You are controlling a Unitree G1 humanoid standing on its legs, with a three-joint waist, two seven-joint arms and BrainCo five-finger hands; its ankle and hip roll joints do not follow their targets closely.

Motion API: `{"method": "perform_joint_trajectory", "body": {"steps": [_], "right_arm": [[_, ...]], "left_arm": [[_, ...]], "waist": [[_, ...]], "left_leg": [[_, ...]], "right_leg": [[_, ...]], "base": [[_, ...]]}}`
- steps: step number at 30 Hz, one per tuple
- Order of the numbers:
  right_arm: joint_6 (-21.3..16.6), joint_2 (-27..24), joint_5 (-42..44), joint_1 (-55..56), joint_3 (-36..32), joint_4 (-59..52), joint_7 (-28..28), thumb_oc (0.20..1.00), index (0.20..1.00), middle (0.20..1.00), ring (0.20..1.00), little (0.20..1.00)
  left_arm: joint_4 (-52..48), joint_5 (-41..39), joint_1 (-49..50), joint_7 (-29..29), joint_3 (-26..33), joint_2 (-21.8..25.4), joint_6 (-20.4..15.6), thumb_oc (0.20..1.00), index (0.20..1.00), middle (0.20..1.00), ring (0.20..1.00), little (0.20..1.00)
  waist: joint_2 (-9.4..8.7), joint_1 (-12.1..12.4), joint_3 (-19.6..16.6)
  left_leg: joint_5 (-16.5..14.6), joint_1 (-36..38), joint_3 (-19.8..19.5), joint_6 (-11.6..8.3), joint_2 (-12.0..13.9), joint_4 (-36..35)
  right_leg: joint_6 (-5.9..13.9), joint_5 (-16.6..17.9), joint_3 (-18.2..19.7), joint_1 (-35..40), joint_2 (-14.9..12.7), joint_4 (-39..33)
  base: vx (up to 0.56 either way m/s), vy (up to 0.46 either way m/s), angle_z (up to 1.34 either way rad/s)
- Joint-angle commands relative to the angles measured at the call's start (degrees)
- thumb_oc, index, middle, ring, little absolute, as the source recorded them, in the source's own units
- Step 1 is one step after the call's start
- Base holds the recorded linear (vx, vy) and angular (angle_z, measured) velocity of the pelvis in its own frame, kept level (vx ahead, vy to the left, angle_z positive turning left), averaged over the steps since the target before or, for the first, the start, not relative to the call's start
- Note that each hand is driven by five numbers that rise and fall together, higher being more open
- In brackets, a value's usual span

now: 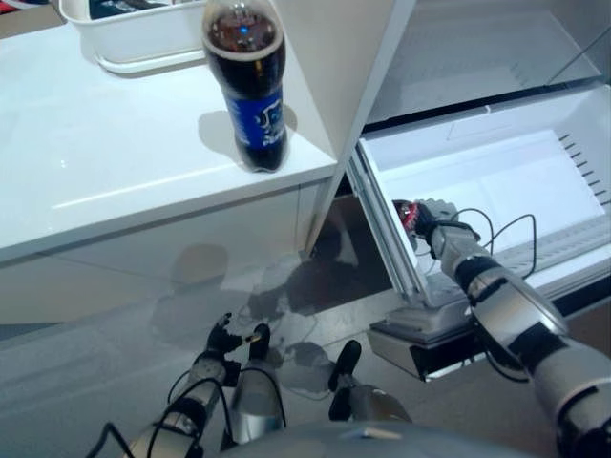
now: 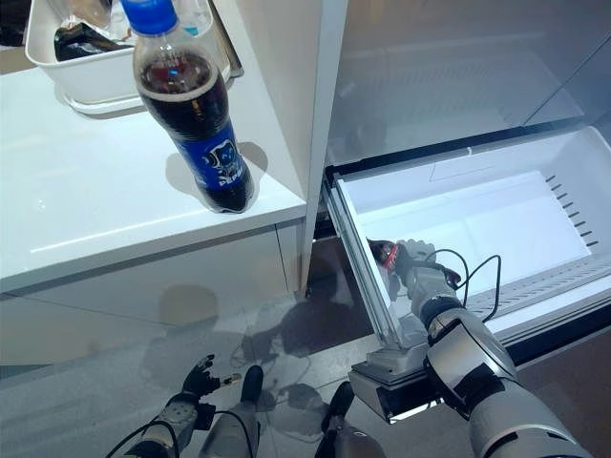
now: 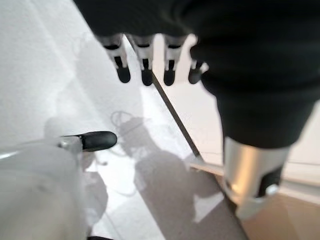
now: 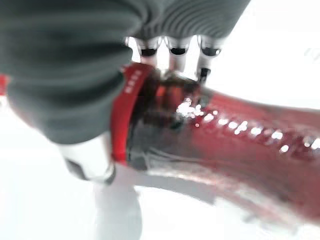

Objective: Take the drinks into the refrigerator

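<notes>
Red-labelled bottle (image 4: 210, 130) in right hand (image 2: 417, 262)

Bright overhead light glares off the white counter (image 1: 115, 153); both wrist views blurred.

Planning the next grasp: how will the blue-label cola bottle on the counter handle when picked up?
The cola bottle looks nearly full, so probably heavy for its size. It is tall on a narrow base and stands near the counter edge, so a sideways nudge could tip it. Its smooth, round plastic body may slip or roll if it falls.
</notes>
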Motion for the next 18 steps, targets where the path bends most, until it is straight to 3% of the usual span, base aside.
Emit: {"method": "perform_joint_trajectory", "body": {"steps": [1, 2, 6, 14, 16, 17, 18], "right_arm": [[-5.1, 3.9, 11.8, -1.5, -0.1, -1.1, -1.2, 0.2, 0.2, 0.2, 0.2, 0.2], [-5.4, 0.9, 10.8, -2.0, 0.1, -1.7, -1.3, 0.2, 0.2, 0.2, 0.2, 0.2], [-5.9, -3.1, 11.3, -2.4, -1.1, -1.0, -1.4, 0.2, 0.2, 0.2, 0.2, 0.2], [-5.9, -3.2, 9.6, -4.9, -0.1, -0.1, -1.8, 0.2, 0.2, 0.2, 0.2, 0.2], [-5.9, -3.2, 9.6, -4.9, -0.1, -0.1, -1.8, 0.2, 0.2, 0.2, 0.2, 0.2], [-5.8, -2.4, 9.0, -5.0, 0.1, -0.2, -1.8, 0.693, 0.693, 0.693, 0.693, 0.693], [-5.7, -1.7, 8.5, -4.9, 0.4, -0.1, -1.6, 1.0, 1.0, 1.0, 1.0, 1.0]], "left_arm": [[-4.8, -0.8, -3.1, 1.8, -3.8, 0.0, -2.7, 1.0, 1.0, 1.0, 1.0, 1.0], [-10.9, -1.5, -1.3, 1.1, -4.7, 1.4, -4.4, 1.0, 1.0, 1.0, 1.0, 1.0], [-22.4, -1.7, 1.9, -1.9, -7.2, 4.9, -6.5, 1.0, 1.0, 1.0, 1.0, 1.0], [-45.0, -10.1, 3.2, -9.2, -9.8, 11.2, -9.2, 1.0, 1.0, 1.0, 1.0, 1.0], [-45.1, -10.1, 3.2, -9.2, -9.8, 11.2, -9.2, 1.0, 1.0, 1.0, 1.0, 1.0], [-45.7, -10.2, 2.4, -10.1, -10.6, 11.2, -8.7, 1.0, 1.0, 1.0, 1.0, 1.0], [-46.3, -10.0, 1.9, -10.5, -11.1, 11.1, -8.6, 1.0, 1.0, 1.0, 1.0, 1.0]], "waist": [[0.6, 3.0, 4.6], [0.99, 3.0, 4.9], [1.74, 3.1, 5.0], [4.51, 3.0, 4.8], [4.49, 2.9, 4.8], [4.88, 2.8, 4.2], [5.1, 2.7, 3.8]], "left_leg": [[1.3, -1.0, -0.9, 3.95, -4.5, -2.9], [1.0, -0.9, -1.0, 3.93, -4.6, -2.9], [0.8, -0.9, -0.9, 3.97, -4.7, -2.9], [1.3, -2.1, -0.6, 3.77, -5.2, -2.9], [1.4, -2.2, -0.7, 3.77, -5.2, -2.9], [1.2, -2.1, -0.7, 3.72, -5.3, -2.9], [1.0, -1.7, -0.8, 3.74, -5.3, -2.9]], "right_leg": [[3.47, 0.2, -0.2, 0.0, -2.5, 3.2], [3.5, 0.1, -0.4, 0.1, -2.6, 3.3], [3.68, 0.2, -0.2, 0.0, -2.8, 3.2], [3.93, 1.0, 0.1, -1.4, -3.3, 2.7], [3.93, 1.0, 0.1, -1.5, -3.3, 2.7], [3.97, 0.9, 0.0, -1.4, -3.4, 2.7], [3.94, 0.7, -0.2, -1.0, -3.4, 2.8]], "base": [[-0.01, 0.011, 0.24], [-0.01, 0.013, 0.17], [0.0, 0.011, 0.07], [-0.01, 0.016, -0.04], [0.01, 0.008, -0.04], [0.03, -0.001, -0.02], [0.03, -0.001, -0.01]]}}
